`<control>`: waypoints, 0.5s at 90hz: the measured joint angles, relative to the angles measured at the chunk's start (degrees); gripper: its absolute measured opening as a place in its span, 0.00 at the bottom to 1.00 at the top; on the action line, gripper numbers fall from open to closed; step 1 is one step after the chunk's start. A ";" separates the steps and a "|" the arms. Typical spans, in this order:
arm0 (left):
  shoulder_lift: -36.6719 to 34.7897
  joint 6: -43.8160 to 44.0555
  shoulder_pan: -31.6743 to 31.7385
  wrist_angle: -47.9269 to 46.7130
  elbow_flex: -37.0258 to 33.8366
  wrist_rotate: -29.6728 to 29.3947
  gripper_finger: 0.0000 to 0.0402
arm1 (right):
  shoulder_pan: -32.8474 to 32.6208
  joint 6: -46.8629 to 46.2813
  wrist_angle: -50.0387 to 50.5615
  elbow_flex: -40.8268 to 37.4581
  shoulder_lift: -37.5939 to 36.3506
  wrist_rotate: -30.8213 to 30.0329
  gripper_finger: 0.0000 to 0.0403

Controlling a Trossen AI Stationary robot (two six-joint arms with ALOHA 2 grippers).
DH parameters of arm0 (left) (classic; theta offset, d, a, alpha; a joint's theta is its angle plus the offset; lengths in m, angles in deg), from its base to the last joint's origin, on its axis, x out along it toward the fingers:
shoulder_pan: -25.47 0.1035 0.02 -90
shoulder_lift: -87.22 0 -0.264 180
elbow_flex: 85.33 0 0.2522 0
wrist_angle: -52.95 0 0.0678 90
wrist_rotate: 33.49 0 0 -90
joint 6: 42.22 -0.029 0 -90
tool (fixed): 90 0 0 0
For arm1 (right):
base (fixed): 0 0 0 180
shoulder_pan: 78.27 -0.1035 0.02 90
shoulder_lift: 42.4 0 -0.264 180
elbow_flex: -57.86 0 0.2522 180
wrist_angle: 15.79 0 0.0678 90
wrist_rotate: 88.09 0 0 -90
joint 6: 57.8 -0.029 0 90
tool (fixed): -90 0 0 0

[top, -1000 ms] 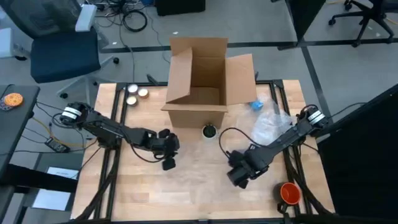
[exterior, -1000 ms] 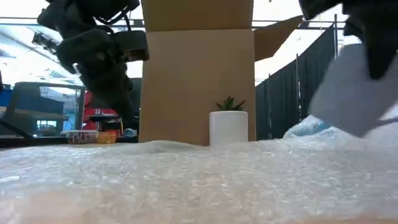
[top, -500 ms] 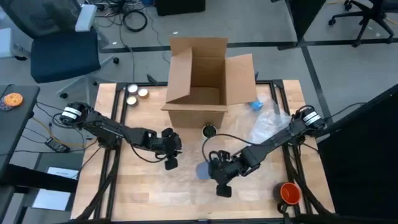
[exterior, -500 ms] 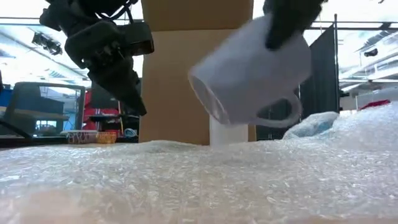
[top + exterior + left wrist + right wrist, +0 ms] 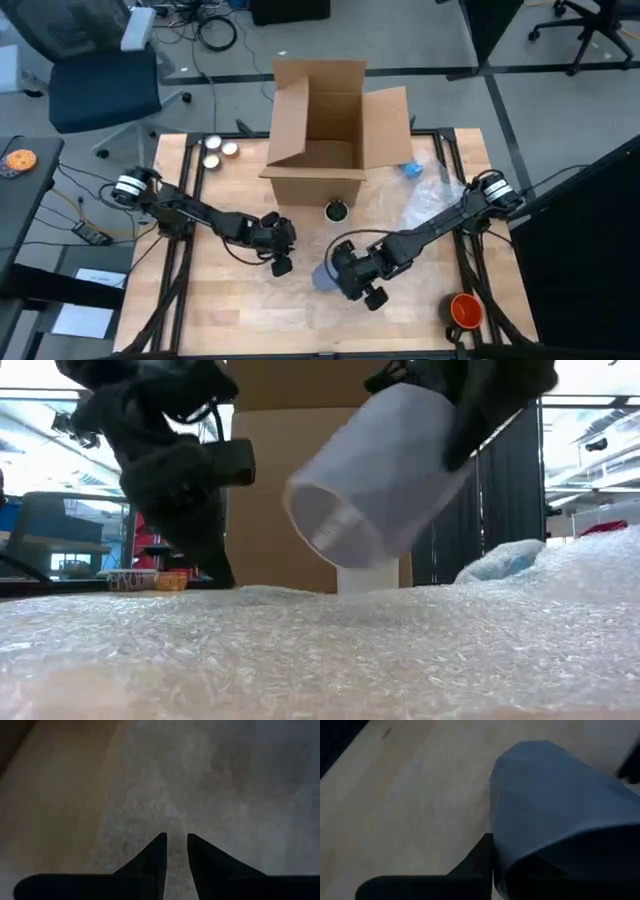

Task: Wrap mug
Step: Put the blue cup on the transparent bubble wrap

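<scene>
Low view has the mug [image 5: 385, 475] right in the middle of the frame, pale, tipped over with its open mouth facing lower left, hanging clear above the bubble wrap [image 5: 320, 650]. No handle visible from this angle. The right gripper [image 5: 480, 400] has it pinched from the upper right, though most of that gripper is cut off by the top edge.

From the high view the mug [image 5: 324, 277] is just a small bluish patch a bit below centre, mostly covered by the right gripper [image 5: 350, 275], so its shape is hard to read there. The bubble wrap [image 5: 300, 290] is nearly see-through against the wooden table [image 5: 215, 320], and I can't really trace its edges.

In the right wrist view the mug [image 5: 555, 805] fills the right half of the frame and hides one finger completely; only one dark finger [image 5: 477, 857] pokes out, pressed against its side.

The left gripper [image 5: 280, 262] sits left of the mug, low over the wrap. Its wrist view shows the fingers [image 5: 155, 860] almost together with a thin gap, nothing between them.

Behind it all, the open cardboard box [image 5: 325, 130] at upper centre, with a little potted plant [image 5: 336, 211] in front. In the low view the mug blocks most of that white pot [image 5: 368, 579].
</scene>
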 joint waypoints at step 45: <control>0.57 2.09 2.14 -2.66 0.09 4.76 0.15 | -0.44 25.86 10.81 2.91 2.59 -14.41 0.00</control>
